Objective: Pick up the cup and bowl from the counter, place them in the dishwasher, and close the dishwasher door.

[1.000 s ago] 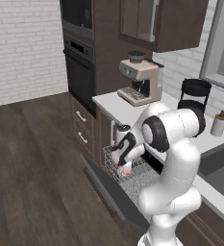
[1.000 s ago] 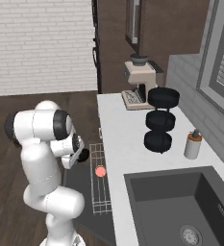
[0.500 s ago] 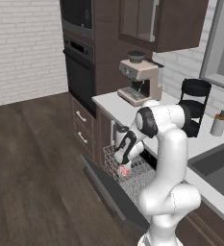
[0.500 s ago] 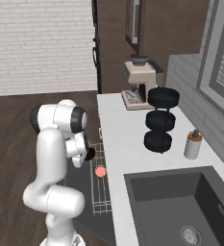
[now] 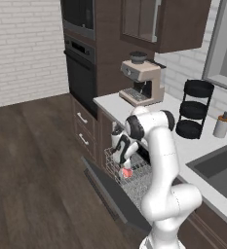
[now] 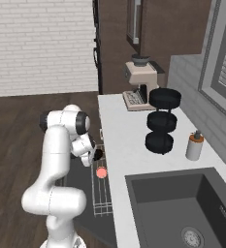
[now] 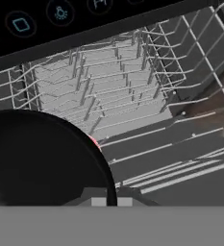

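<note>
The gripper (image 5: 120,151) is clamped on the black bowl (image 7: 41,158), held above the rack (image 5: 137,175) of the open dishwasher (image 6: 97,193); the cup (image 5: 127,172) sits in the rack.

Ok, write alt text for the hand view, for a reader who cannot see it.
A round black bowl, held close to the camera, fills the lower left above the dishwasher's silvery wire rack. A sliver of the cup's salmon-red peeks past the bowl's rim, and the black control strip runs along the top.
</note>
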You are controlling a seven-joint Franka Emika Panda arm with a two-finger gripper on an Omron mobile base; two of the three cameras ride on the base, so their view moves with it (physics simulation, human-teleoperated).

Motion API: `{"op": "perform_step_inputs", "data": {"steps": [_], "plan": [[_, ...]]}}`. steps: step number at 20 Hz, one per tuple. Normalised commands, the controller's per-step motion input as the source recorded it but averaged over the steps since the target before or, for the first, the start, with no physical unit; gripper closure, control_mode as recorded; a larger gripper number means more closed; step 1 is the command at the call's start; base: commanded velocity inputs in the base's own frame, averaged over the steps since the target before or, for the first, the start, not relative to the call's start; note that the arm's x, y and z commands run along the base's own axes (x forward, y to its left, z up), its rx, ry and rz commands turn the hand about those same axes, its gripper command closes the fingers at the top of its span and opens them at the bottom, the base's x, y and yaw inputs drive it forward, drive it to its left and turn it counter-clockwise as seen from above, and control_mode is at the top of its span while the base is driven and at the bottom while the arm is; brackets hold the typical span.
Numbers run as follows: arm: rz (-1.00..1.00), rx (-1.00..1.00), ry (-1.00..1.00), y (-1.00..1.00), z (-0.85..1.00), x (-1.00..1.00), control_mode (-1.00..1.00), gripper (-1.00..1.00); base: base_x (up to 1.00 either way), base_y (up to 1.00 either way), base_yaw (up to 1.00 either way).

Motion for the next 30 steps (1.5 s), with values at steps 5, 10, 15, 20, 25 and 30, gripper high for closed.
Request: {"op": "perform_step_inputs", "data": {"steps": [5, 10, 15, 20, 25, 30], "plan": [[-0.01, -0.14, 0.01, 0.0, -0.85, 0.47, -1.0, 1.0, 0.0, 0.0, 0.0], [0.0, -0.07, 0.0, -0.02, -0.77, 0.32, -1.0, 1.0, 0.0, 0.0, 0.0], [0.0, -0.04, 0.02, 0.0, -0.57, 0.16, -1.0, 1.0, 0.0, 0.0, 0.0], [0.0, -0.01, 0.07, 0.11, -0.56, 0.03, -1.0, -1.0, 0.0, 0.0, 0.0], [0.0, -0.1, -0.03, 0.73, -0.25, -0.16, -1.0, -1.0, 0.0, 0.0, 0.0], [0.0, -0.05, -0.03, 0.4, 0.53, -0.3, -1.0, -1.0, 0.0, 0.0, 0.0]]}}
